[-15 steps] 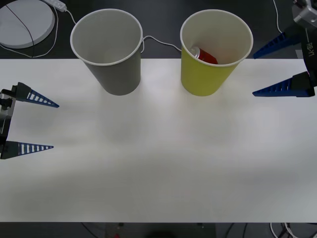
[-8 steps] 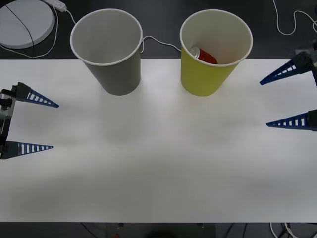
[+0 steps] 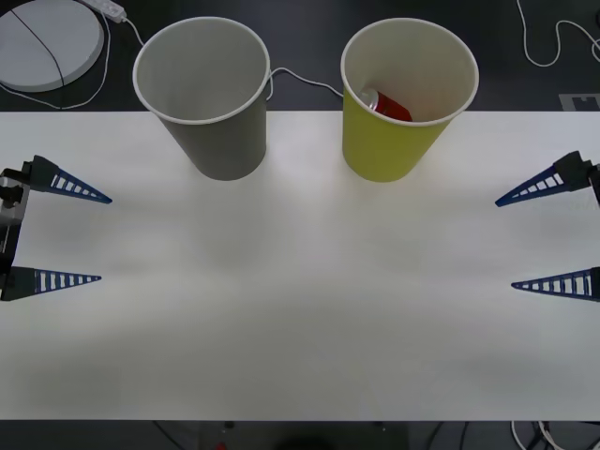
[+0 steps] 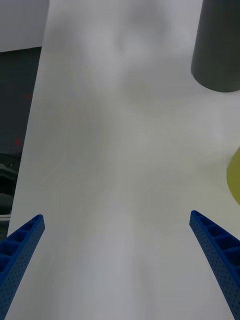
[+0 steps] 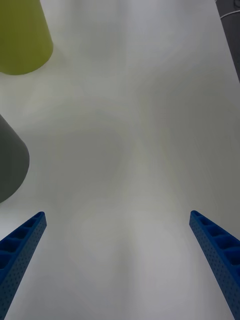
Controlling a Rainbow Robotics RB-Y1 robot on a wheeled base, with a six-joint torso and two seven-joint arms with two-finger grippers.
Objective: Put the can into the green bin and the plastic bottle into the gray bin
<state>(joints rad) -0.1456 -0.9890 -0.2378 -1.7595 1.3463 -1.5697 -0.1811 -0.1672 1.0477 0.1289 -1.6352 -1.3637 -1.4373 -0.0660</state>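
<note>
The red can (image 3: pixel 385 104) lies tilted inside the green bin (image 3: pixel 380 145), which stands at the back of the white table, right of centre. The gray bin (image 3: pixel 223 145) stands to its left; I see nothing inside it. The plastic bottle is out of view. My right gripper (image 3: pixel 506 242) hovers open at the table's right edge, away from the green bin, holding nothing. My left gripper (image 3: pixel 105 238) rests open at the left edge. The right wrist view shows the gray bin (image 4: pixel 217 45) and a sliver of the green bin (image 4: pixel 235 175); the left wrist view shows the green bin (image 5: pixel 22 35) and the gray bin (image 5: pixel 10 160).
A white table (image 3: pixel 300 309) spreads bare between the two grippers. Behind it, on the dark floor, lie a round white disc (image 3: pixel 47 42) at the back left and white cables (image 3: pixel 305 80).
My right gripper has drawn back from beside the green bin's rim, moving down and toward the table's right edge, staying open. The left arm and both bins have not moved.
</note>
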